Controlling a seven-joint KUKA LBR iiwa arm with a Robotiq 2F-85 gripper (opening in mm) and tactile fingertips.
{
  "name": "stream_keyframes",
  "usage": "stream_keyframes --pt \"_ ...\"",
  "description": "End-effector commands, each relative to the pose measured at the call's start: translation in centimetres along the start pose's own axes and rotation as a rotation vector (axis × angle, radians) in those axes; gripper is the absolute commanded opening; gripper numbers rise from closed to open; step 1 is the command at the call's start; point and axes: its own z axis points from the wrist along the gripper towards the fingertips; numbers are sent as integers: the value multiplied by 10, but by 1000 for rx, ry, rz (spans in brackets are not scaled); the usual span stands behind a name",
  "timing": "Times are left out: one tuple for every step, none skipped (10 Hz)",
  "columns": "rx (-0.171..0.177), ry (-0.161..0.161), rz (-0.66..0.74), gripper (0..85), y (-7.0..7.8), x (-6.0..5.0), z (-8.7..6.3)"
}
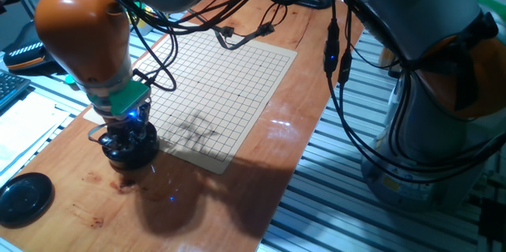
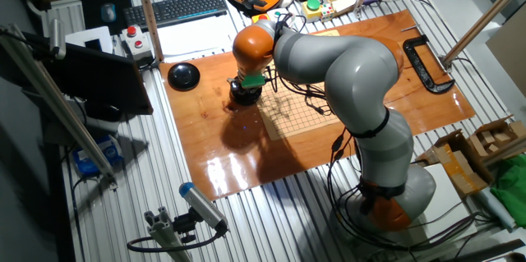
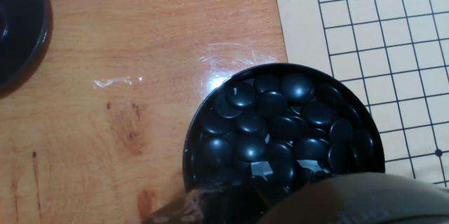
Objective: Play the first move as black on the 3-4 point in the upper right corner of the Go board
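The Go board [image 1: 225, 86] lies on the wooden table, and no stone shows on its grid. I cannot single out the 3-4 point among its crossings. A round black bowl [image 3: 280, 136] full of glossy black stones [image 3: 242, 96] stands just off the board's near left corner. My gripper [image 1: 130, 148] reaches down into this bowl [image 1: 126, 156]. In the hand view only blurred parts of the gripper [image 3: 266, 206] show at the bottom edge, over the stones. Whether a stone is held is hidden. The other fixed view shows the bowl [image 2: 244, 94] under the orange wrist.
The bowl's black lid [image 1: 24, 198] rests on the wood to the left of the bowl. Loose cables [image 1: 237, 35] trail over the board's far edge. A black C-clamp [image 2: 427, 65] sits at the table's far side. A keyboard [image 2: 185, 6] lies beyond the table.
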Motion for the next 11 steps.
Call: stream_keyframes --pt "0 1 0 250 0 0 0" --pt "0 1 -1 237 0 0 0" --pt "0 1 -4 223 0 0 0" --pt "0 1 -6 217 0 0 0" --pt "0 2 -8 213 0 0 -1" --pt "2 2 -8 210 0 0 -1" --pt "2 2 -8 207 0 0 -1" --pt "2 2 -8 203 0 0 -1" --pt "2 2 -8 203 0 0 -1" --pt "-1 2 -6 203 0 0 -1" --pt "-1 2 -6 200 0 0 -1"
